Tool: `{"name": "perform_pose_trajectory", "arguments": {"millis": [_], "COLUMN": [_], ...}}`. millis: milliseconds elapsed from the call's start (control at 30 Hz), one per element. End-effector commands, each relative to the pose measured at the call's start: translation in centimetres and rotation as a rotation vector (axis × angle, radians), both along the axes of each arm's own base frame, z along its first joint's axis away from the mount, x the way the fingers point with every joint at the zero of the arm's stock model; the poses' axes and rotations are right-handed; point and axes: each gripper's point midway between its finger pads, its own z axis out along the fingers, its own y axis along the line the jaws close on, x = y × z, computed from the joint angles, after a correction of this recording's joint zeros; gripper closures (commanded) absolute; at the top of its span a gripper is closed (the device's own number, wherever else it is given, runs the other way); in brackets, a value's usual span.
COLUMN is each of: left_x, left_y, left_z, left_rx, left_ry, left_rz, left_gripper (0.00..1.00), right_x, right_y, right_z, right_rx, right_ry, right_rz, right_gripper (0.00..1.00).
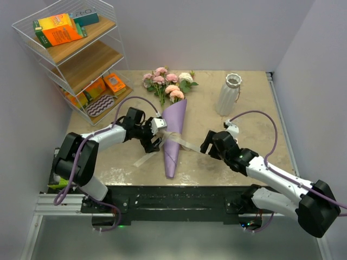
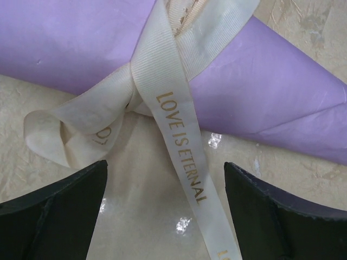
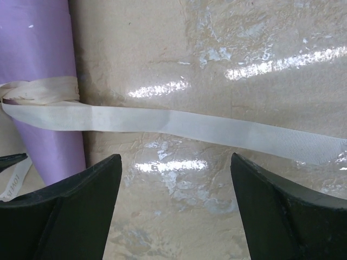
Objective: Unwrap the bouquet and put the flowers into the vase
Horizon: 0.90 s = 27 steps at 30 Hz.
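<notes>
The bouquet (image 1: 174, 130) lies flat with its knot tied, the lilac cone's tip toward the arms, just right of the left pincer (image 1: 154, 141) and left of the right pincer (image 1: 205, 145). Its beige ribbon (image 2: 172, 116) (gold lettering: LOVE IS ETERNAL) trails between the left pincer's parted fingers. Pink and cream flowers (image 1: 168, 84) spill out beyond both pincers. The white ribbed vase (image 1: 229, 95) stands upright beyond the right pincer.
</notes>
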Motion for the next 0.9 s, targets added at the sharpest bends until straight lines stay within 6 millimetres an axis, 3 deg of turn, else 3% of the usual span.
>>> {"name": "perform_pose_trajectory", "arguments": {"millis": [0, 100, 200, 233, 300, 333, 400, 433, 500, 533, 600, 700, 867], "left_x": [1.2, 1.3, 1.3, 1.3, 1.2, 1.3, 1.4, 1.6, 2.0, 2.3, 3.0, 3.9, 4.9], "left_y": [-2.1, -2.4, -2.6, -2.6, -2.6, -2.6, -2.4, -2.1, -1.9, -1.5, -0.9, -0.2, 1.8], "left_z": [0.9, 0.6, 0.5, 0.4, 0.5, 0.7, 1.1, 1.2, 2.0, 2.2, 2.9, 3.9, 4.9], "left_rx": [-0.072, -0.069, -0.074, -0.072, -0.073, -0.071, -0.064, -0.054, -0.049, -0.032, -0.013, -0.009, 0.018], "left_ry": [-0.016, -0.009, -0.008, -0.008, -0.008, -0.012, -0.024, -0.035, -0.061, -0.075, -0.096, -0.100, -0.119], "left_rz": [-0.053, -0.059, -0.064, -0.060, -0.058, -0.052, -0.039, -0.027, -0.007, 0.011, 0.066, 0.127, 0.224], "left_gripper": [0.13, 0.23, 0.42, 0.58, 0.73, 0.88, 1.00, 1.00, 1.00, 1.00, 1.00, 1.00, 1.00], "right_x": [-0.3, -0.8, -0.5, -0.2, 0.6, 1.2, 1.9, 2.4, 2.3, 2.5, 1.8, 1.3, 1.4], "right_y": [-0.4, -0.6, -0.2, 0.3, 1.0, 1.5, 2.1, 2.9, 2.8, 3.6, 3.2, 3.9, 4.6], "right_z": [-0.6, -1.7, -1.9, -1.5, -1.3, -0.6, -0.7, 0.0, -1.1, -0.5, -2.1, -2.8, -3.5], "right_rx": [-0.025, -0.042, -0.021, -0.009, -0.007, -0.008, -0.071, -0.086, -0.208, -0.239, -0.381, -0.485, -0.508], "right_ry": [0.005, 0.035, 0.026, 0.016, -0.004, -0.023, -0.032, -0.048, -0.020, -0.032, 0.015, 0.016, 0.008], "right_rz": [0.003, -0.007, -0.012, -0.007, 0.016, 0.028, 0.099, 0.136, 0.206, 0.232, 0.272, 0.297, 0.310], "right_gripper": [0.16, 0.16, 0.16, 0.16, 0.16, 0.15, 0.14, 0.14, 0.14, 0.14, 0.14, 0.14, 0.14]}}
